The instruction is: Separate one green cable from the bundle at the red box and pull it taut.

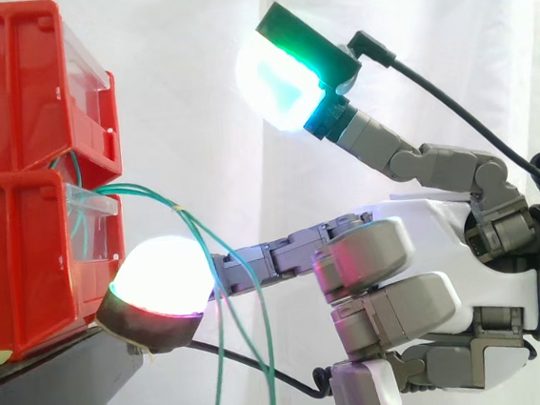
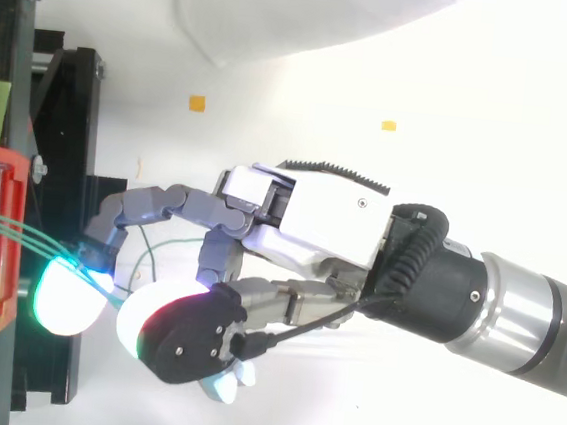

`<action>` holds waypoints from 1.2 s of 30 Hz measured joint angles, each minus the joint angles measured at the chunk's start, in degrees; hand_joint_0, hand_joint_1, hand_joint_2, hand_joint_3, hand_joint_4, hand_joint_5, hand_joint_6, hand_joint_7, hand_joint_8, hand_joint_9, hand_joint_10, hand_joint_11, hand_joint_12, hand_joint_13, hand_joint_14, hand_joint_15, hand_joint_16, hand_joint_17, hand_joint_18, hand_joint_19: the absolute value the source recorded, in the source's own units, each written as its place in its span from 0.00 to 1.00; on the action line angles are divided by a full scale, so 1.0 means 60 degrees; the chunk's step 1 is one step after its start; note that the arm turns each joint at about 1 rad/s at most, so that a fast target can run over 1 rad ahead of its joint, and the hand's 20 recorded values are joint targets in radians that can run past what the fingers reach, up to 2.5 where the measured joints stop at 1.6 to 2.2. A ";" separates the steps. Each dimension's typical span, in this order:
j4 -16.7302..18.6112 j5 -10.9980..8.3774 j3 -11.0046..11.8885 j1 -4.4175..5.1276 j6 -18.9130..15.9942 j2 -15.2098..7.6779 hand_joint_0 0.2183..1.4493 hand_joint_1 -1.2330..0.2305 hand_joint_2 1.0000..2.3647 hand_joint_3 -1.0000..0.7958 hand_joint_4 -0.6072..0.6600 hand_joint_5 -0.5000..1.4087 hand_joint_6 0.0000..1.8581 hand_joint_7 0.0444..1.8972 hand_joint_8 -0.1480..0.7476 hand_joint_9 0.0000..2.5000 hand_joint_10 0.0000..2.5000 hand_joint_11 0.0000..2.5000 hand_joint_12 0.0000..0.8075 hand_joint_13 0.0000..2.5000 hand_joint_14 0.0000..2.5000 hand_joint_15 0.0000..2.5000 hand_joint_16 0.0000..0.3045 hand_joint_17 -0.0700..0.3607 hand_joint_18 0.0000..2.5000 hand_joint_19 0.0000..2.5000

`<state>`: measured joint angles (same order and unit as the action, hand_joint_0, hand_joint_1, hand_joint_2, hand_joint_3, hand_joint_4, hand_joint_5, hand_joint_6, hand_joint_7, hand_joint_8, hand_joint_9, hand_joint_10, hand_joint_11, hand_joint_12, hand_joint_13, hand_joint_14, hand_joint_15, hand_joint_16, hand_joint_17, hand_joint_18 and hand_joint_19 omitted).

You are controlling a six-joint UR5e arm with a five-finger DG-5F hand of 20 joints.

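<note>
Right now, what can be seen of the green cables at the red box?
The green cables are several thin, glossy strands. They leave the red box at the gap between its upper and lower bins, by a clear drawer front, arc outward together, then droop slack past the black stand, spreading apart. A small pale tag sits on one near the bend. The hand reaches an extended finger across the hanging strands; whether it touches them I cannot tell.

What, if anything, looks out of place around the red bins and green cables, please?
Nothing looks damaged or spilled. The green cables come out of the red bins and droop in slack loops past the edge of the black stand. None is taut, and the robot hand is in among them.
</note>
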<state>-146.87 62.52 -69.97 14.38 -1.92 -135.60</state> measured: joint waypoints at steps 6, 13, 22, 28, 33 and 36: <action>0.0000 0.0022 0.0002 -0.0015 -0.0163 0.0000 0.18 0.49 0.00 0.28 0.68 0.31 0.27 0.61 0.51 0.76 0.01 0.27 0.54 0.70 0.01 0.41 0.29 0.63 0.69 0.17; 0.0000 -0.0005 0.0002 -0.0033 -0.0190 -0.0001 0.21 0.53 0.00 0.28 0.67 0.31 0.27 0.62 0.50 0.77 0.01 0.26 0.53 0.69 0.01 0.40 0.28 0.61 0.67 0.18; -0.0023 -0.0019 0.0088 -0.0076 -0.0408 -0.0002 0.20 0.60 0.00 0.28 0.67 0.31 0.27 0.63 0.50 0.77 0.01 0.24 0.54 0.69 0.01 0.38 0.29 0.62 0.68 0.18; -0.0493 -0.0019 0.0309 -0.0093 -0.1089 -0.0002 0.20 0.59 0.00 0.28 0.67 0.31 0.27 0.64 0.51 0.76 0.01 0.23 0.54 0.69 0.01 0.38 0.29 0.62 0.67 0.18; -0.1208 -0.0019 0.0531 -0.0105 -0.1836 -0.0002 0.20 0.58 0.00 0.28 0.67 0.31 0.27 0.63 0.51 0.76 0.01 0.23 0.54 0.68 0.01 0.38 0.29 0.62 0.67 0.18; -0.1544 -0.0019 0.0594 -0.0108 -0.2103 -0.0002 0.19 0.57 0.00 0.28 0.68 0.31 0.27 0.63 0.52 0.75 0.01 0.23 0.54 0.68 0.01 0.37 0.29 0.62 0.67 0.17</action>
<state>-156.13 62.41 -66.41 13.73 -14.54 -135.61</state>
